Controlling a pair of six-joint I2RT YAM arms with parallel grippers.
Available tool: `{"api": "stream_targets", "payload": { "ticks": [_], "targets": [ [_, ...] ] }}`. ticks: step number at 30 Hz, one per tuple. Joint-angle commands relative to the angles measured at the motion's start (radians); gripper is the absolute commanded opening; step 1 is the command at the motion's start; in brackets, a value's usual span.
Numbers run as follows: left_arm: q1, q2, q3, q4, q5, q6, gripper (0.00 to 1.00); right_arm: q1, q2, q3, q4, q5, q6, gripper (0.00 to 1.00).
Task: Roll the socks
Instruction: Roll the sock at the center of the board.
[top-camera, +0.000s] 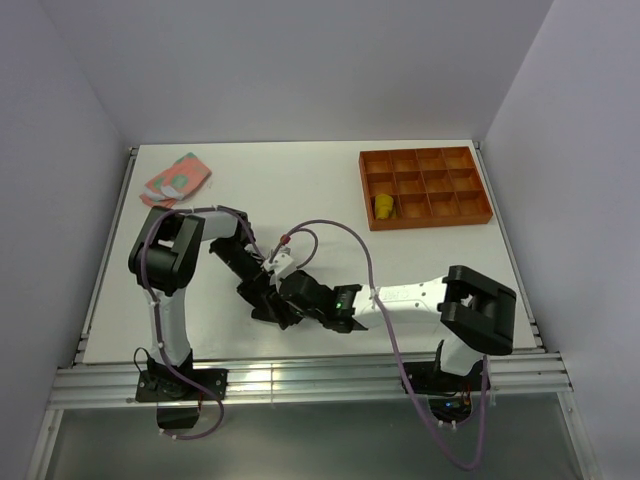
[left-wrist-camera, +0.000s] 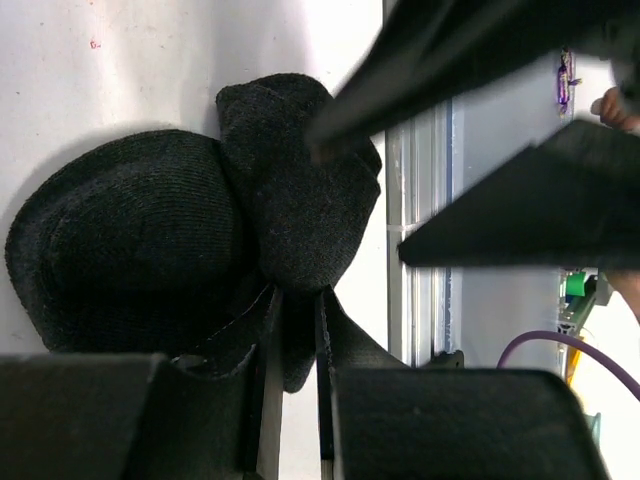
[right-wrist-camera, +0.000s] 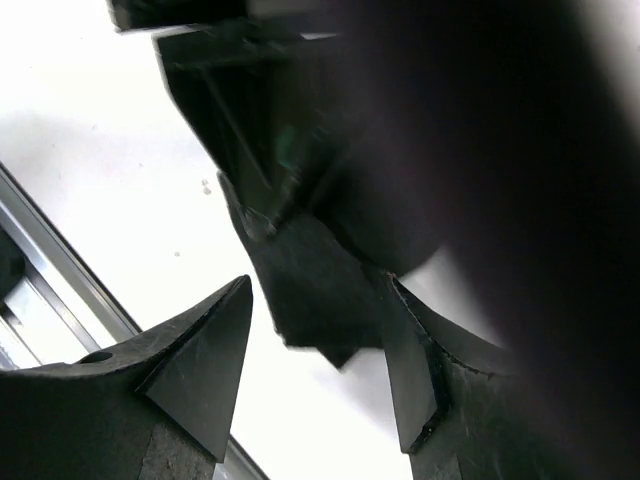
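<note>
The black sock (left-wrist-camera: 150, 250) lies bunched on the white table, with one fold raised (left-wrist-camera: 300, 190). My left gripper (left-wrist-camera: 297, 340) is shut on the lower edge of that fold. My right gripper (right-wrist-camera: 320, 380) is open, its fingers (right-wrist-camera: 205, 360) on either side of a hanging tip of the black sock (right-wrist-camera: 315, 290). In the top view the two grippers meet near the table's front middle, left (top-camera: 265, 298) and right (top-camera: 290, 300), and hide the black sock. The pink sock with green patches (top-camera: 177, 178) lies at the far left. The mustard-yellow sock (top-camera: 382, 206) sits balled in the orange tray.
The orange tray (top-camera: 425, 186) with square compartments stands at the far right. The table's front metal rail (top-camera: 300, 378) runs just in front of the grippers and also shows in the left wrist view (left-wrist-camera: 420, 250). Purple cables loop over both arms.
</note>
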Motion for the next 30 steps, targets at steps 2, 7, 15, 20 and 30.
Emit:
{"api": "stream_targets", "payload": {
  "ticks": [2, 7, 15, 20, 30],
  "targets": [
    [0.002, 0.020, 0.031, -0.026, 0.008, 0.018, 0.00, 0.023, 0.056, 0.072, 0.054, 0.003, -0.051, 0.61],
    [0.002, 0.029, 0.037, 0.005, 0.003, -0.027, 0.00, 0.033, 0.071, 0.049, 0.066, 0.003, -0.029, 0.61],
    [0.003, 0.058, 0.057, 0.009, 0.010, -0.053, 0.00, 0.074, 0.056, 0.008, 0.060, 0.032, 0.003, 0.61],
    [0.003, 0.083, 0.085, -0.008, 0.016, -0.065, 0.00, 0.105, 0.067, -0.011, 0.072, 0.079, 0.026, 0.61],
    [0.003, 0.097, 0.098, -0.044, 0.022, -0.054, 0.00, 0.116, 0.129, -0.035, 0.087, 0.152, 0.061, 0.58]
  ]
}}
